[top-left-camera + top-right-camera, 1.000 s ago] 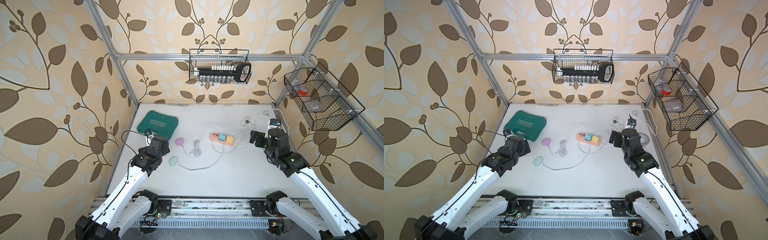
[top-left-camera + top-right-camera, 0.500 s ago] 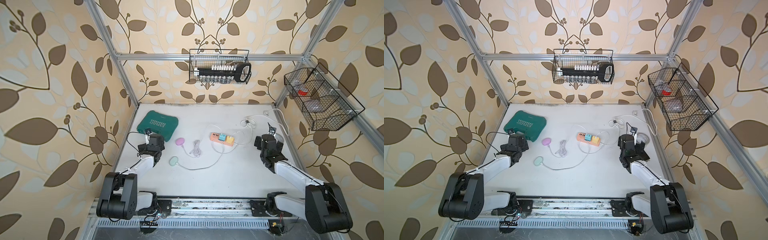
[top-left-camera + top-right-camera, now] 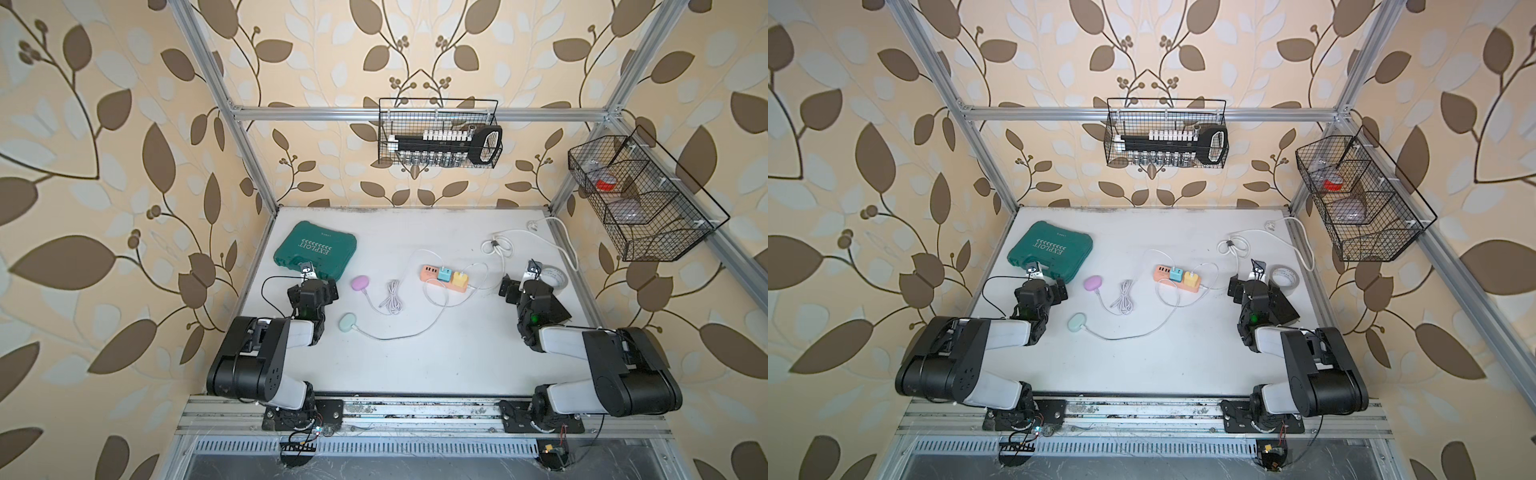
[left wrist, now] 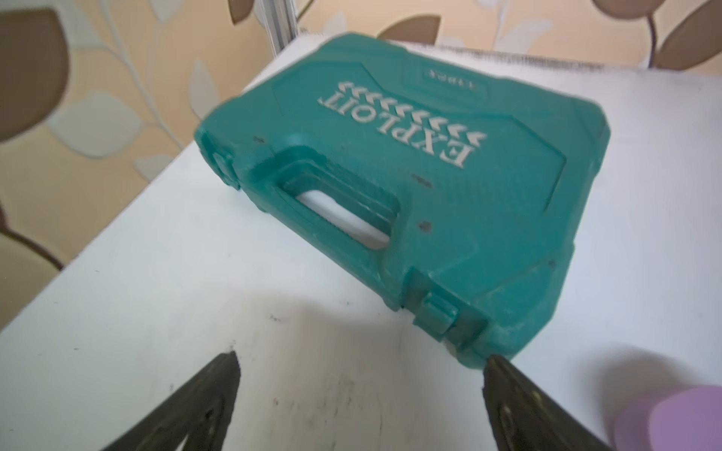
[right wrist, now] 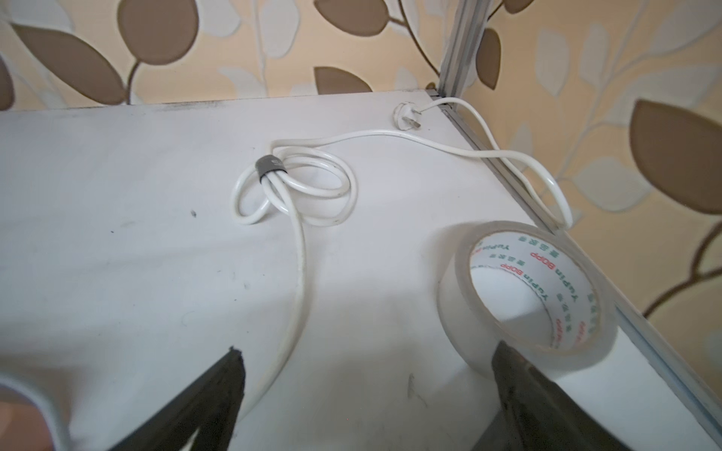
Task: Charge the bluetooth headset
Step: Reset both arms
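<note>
1. Left gripper (image 4: 361,357): released, jaws spread wide, nothing between them. It sits low over the table (image 3: 436,353), just beside the latch edge of the green tool case (image 4: 429,156).
2. Right gripper (image 5: 367,347): released, jaws spread wide, nothing held. One finger stands just beside the tape roll (image 5: 527,296); contact cannot be confirmed. The white power cord (image 5: 301,273) lies between the jaws, further out on the table.
3. Purple headset case (image 3: 360,282): lies on the table near the left gripper, between the tool case and the power strip (image 3: 446,277). Its cable ends in a coiled bundle (image 3: 392,301).
4. Mint headset case (image 3: 347,322): lies nearer the front edge. A white cable runs from it toward the power strip; the plug connection is too small to verify.
</note>
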Available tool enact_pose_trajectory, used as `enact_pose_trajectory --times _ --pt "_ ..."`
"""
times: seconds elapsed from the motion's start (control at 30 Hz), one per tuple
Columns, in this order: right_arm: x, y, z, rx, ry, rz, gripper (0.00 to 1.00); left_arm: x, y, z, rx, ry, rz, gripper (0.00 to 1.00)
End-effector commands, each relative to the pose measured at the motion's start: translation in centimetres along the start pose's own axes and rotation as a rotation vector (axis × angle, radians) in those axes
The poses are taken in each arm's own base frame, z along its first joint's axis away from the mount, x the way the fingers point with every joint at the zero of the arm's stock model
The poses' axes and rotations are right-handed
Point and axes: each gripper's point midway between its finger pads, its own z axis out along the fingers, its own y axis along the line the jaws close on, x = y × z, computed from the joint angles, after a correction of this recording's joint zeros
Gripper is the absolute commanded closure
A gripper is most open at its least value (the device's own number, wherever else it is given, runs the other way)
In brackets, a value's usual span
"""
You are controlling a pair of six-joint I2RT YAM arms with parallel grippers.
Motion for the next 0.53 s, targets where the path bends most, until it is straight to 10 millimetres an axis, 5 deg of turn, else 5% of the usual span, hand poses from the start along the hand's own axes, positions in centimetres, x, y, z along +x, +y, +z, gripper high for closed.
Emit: enact_pose_trajectory --times 0.0,0.5 --pt "-0.76 1.75 0.69 -0.093 -0.018 -0.021 0.0 -2.42 -1.36 0.15 0.063 -0.077 0.008 0.01" --pt "-0.58 2.12 0.78 -0.079 -0.004 -0.045 0.0 -2.65 -1.53 -0.31 0.039 -0.091 0.022 0.01"
